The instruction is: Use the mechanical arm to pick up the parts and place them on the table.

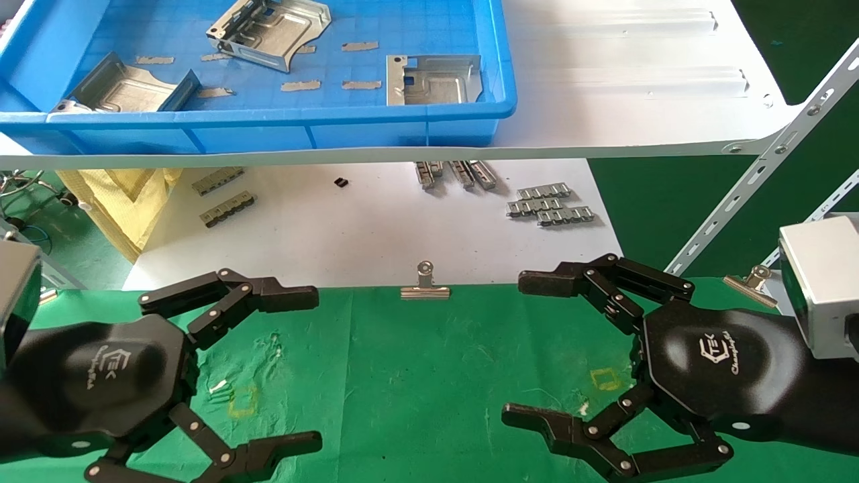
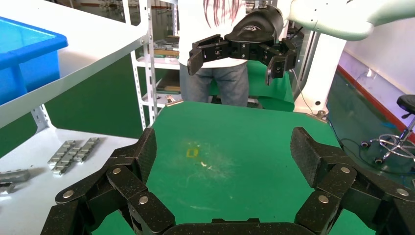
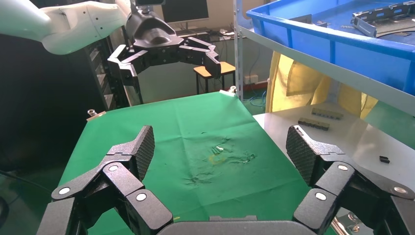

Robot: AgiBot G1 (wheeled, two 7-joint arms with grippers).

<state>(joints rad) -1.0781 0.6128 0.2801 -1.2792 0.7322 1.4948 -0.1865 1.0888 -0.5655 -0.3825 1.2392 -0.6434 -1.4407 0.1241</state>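
Three silvery sheet-metal parts lie in the blue bin (image 1: 268, 124) on the white shelf: one at the left (image 1: 127, 87), one at the back middle (image 1: 272, 30), one at the right (image 1: 435, 79). One part also shows in the right wrist view (image 3: 381, 22). My left gripper (image 1: 305, 370) hovers open and empty over the left of the green table (image 1: 416, 376). My right gripper (image 1: 523, 349) hovers open and empty over its right. Both are well in front of and below the bin. The wrist views show each gripper's own wide-spread fingers, left (image 2: 225, 152) and right (image 3: 220, 147), over bare green cloth.
The white shelf (image 1: 637, 100) overhangs a white sheet (image 1: 369, 228) with small grey ridged strips (image 1: 550, 204). A binder clip (image 1: 425, 285) grips the cloth's far edge. Slanted shelf braces (image 1: 758, 181) stand at the right. A person (image 2: 215, 49) stands beyond the table.
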